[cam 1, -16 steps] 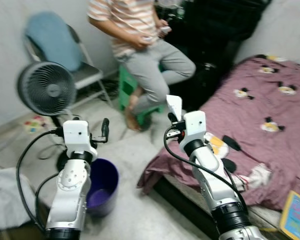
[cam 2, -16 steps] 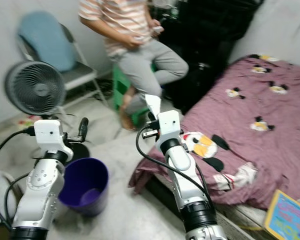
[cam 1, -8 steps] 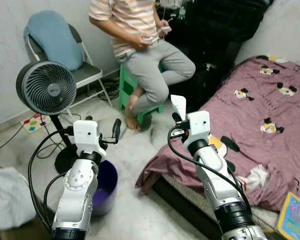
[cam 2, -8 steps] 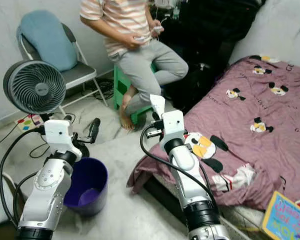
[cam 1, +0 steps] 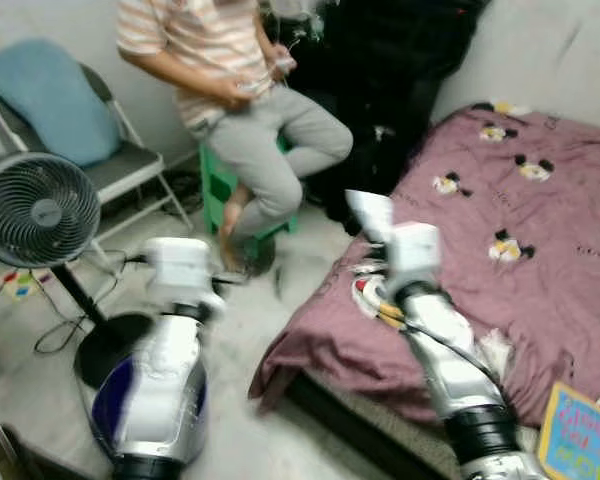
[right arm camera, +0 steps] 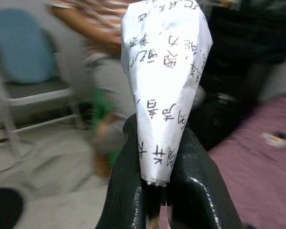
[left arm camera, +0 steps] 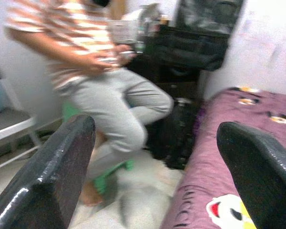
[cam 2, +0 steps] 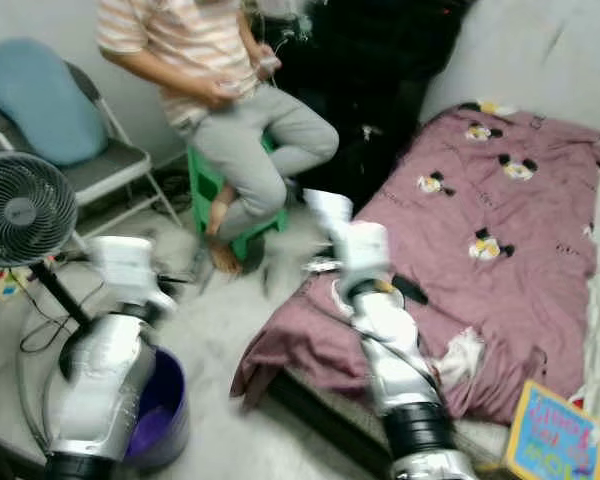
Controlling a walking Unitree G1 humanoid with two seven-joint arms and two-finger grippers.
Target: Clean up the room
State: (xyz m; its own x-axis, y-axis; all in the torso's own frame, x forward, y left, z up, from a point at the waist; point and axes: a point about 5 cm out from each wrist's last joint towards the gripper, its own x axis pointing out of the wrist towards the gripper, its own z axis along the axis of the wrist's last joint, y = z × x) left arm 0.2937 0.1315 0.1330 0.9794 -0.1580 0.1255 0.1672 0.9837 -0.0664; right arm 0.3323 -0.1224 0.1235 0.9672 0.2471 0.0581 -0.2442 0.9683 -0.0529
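My right gripper (right arm camera: 155,143) is shut on a white slip of paper (right arm camera: 167,71) printed with black characters; it stands up from between the fingers. In the eye views that paper (cam 1: 370,212) is held above the near corner of the maroon bed (cam 1: 500,200). My left gripper (left arm camera: 157,157) is open with nothing between its wide-apart fingers (left arm camera: 62,171), and it faces the seated person and the bed. A purple bin (cam 2: 160,425) stands on the floor beneath my left arm, partly hidden by it. Both arms are blurred.
A person (cam 1: 240,110) sits on a green stool ahead. A fan (cam 1: 35,210) and a folding chair with a blue cushion (cam 1: 50,100) stand at the left. Black bags (cam 1: 380,80) are stacked behind. A white cloth (cam 1: 495,350) and a colourful book (cam 1: 580,435) lie at the bed's near edge.
The whole picture has shifted left and blurred, so the camera has swung to the right. The right gripper still holds the paper; the left one stays open.
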